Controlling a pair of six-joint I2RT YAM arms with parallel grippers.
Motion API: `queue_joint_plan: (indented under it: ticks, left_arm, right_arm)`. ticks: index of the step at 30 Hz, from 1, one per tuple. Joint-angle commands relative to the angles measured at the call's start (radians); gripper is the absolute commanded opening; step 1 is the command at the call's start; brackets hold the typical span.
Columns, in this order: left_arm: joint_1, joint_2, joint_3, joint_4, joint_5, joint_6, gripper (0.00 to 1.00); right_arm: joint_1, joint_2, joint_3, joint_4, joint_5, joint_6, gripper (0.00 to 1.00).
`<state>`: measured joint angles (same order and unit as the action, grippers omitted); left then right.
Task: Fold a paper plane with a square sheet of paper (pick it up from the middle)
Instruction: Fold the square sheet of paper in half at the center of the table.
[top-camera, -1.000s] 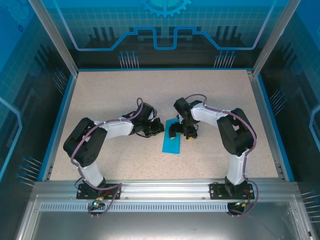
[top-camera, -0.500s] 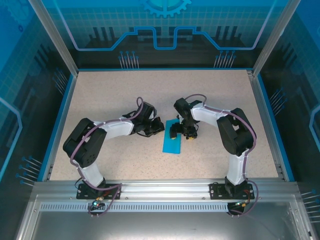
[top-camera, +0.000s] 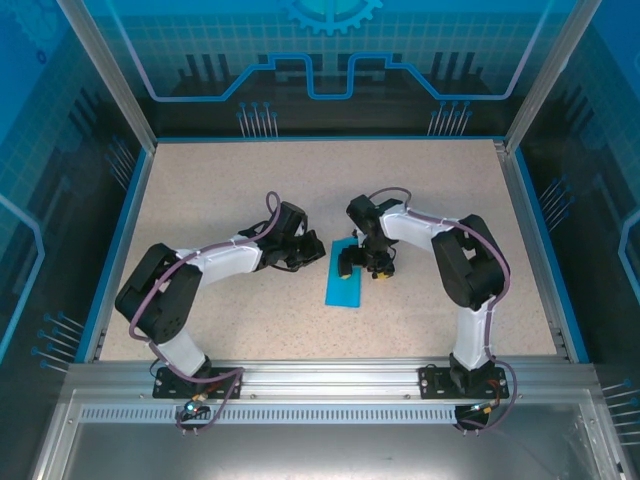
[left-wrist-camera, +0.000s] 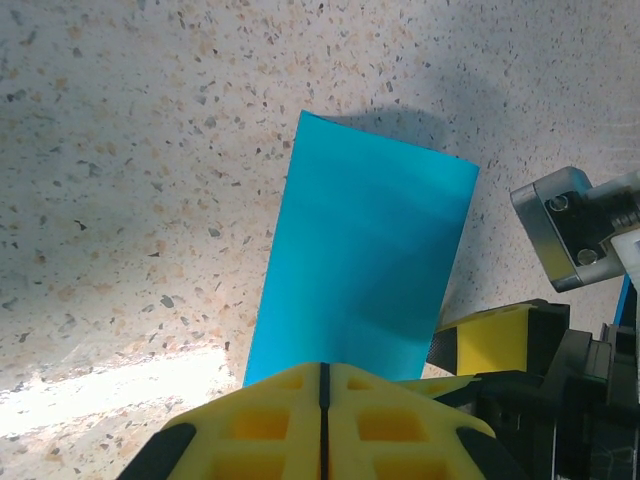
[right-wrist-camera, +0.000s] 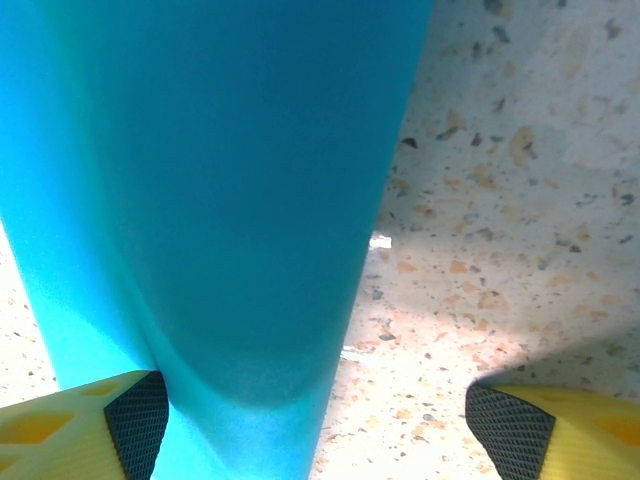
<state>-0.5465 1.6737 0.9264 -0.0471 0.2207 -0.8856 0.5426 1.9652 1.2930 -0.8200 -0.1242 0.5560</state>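
Square sheet of paper (top-camera: 343, 282), seen here as a narrow cyan rectangle on the speckled tabletop (top-camera: 450, 190) between the two arms, long axis running away from the bases with a slight tilt. In the left wrist view the sheet (left-wrist-camera: 365, 255) has straight edges and square corners at its far end. It appears doubled over along its length, though the separate layers cannot be told apart. The right gripper (top-camera: 361, 268) stands over the far part of the sheet with its jaws wide. In its own view the fingers (right-wrist-camera: 120, 425) sit at the two lower corners, well apart: one is over the paper, the other is over bare table, and nothing is clamped between them. The paper there seems to curve upward near the camera; whether it is off the table cannot be told. The left gripper (top-camera: 316, 251) sits close by the sheet's left edge, its yellow pads pressed together along a thin seam and holding nothing. Judged stage: early. A first lengthwise fold appears made, but no pointed nose, diagonal corner folds or wings are visible. By this reading, what is left is folding the corners in to the centre crease, the closing fold and the wings
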Motion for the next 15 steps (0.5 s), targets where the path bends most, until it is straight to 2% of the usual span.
queue_joint_plan:
  ticks: [1,9,15]
  left_arm:
    - [-0.007,-0.001,-0.007,-0.011,0.005,-0.006,0.09]
    - [-0.007,0.058,0.021,0.021,0.093,-0.013,0.08]
    - [-0.008,0.087,0.023,0.039,0.107,-0.035,0.07]
  right_arm:
    - [-0.013,0.129,-0.063,0.048,0.054,-0.032,0.87]
    - [-0.018,0.144,-0.07,0.057,0.058,-0.015,0.87]
    - [-0.022,0.143,-0.092,0.093,0.014,-0.001,0.87]
